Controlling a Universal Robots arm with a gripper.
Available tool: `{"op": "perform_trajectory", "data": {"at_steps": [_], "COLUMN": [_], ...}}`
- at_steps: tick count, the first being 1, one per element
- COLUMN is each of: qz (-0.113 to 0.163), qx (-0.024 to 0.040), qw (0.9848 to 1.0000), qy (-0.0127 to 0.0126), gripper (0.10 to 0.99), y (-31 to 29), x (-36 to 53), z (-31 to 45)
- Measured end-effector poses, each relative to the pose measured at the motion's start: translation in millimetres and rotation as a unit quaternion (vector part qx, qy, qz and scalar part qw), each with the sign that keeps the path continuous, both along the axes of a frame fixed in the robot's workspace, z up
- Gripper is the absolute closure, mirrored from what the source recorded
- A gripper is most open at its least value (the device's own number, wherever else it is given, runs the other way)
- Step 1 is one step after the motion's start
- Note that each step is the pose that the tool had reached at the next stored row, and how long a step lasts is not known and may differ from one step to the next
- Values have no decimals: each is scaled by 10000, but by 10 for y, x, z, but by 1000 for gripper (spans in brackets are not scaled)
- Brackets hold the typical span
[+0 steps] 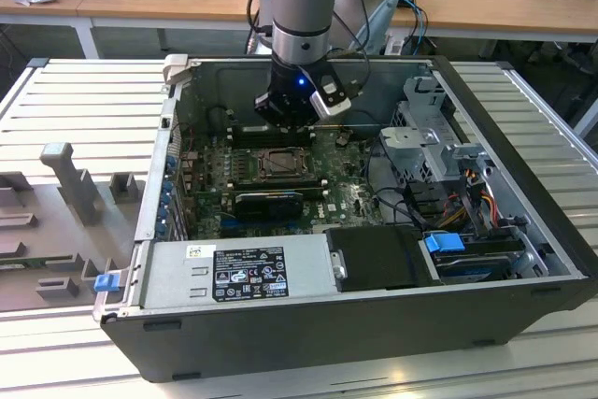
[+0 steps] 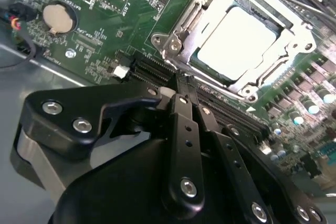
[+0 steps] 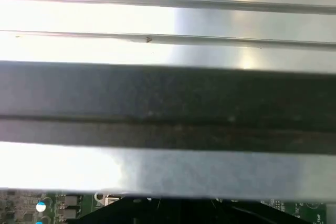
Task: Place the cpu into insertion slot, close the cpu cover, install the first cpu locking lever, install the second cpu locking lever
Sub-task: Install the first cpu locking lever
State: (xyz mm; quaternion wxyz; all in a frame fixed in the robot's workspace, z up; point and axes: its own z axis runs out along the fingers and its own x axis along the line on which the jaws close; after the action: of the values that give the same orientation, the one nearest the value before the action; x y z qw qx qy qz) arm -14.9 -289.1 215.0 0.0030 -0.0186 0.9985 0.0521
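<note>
In the second wrist view, the gripper (image 2: 181, 90) fills the foreground, its two black fingers pressed together with nothing between them. Just beyond their tips lies a row of long black card slots (image 2: 152, 69), then the cpu (image 2: 236, 43), seated flat in the insertion slot (image 2: 181, 35) with the cpu cover (image 2: 296, 24) lying down around it. Green motherboard (image 2: 115, 19) surrounds the socket. In the exterior view, the arm reaches down into an open computer case (image 1: 523, 193) on a ribbed metal table (image 1: 84, 100).

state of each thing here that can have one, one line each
cpu: seated flat in the insertion slot
cpu cover: closed down over the cpu's edges
gripper: jaws shut, empty, beside the socket
computer case: side panel off, inside exposed
</note>
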Motion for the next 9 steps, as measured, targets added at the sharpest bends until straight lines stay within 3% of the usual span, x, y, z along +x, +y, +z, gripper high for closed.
{"op": "perform_trajectory", "data": {"at_steps": [9], "qz": [0], "qx": [0], "qw": [10000], "qy": [0], "gripper": [980], "y": [-61], "x": [0], "z": [0]}}
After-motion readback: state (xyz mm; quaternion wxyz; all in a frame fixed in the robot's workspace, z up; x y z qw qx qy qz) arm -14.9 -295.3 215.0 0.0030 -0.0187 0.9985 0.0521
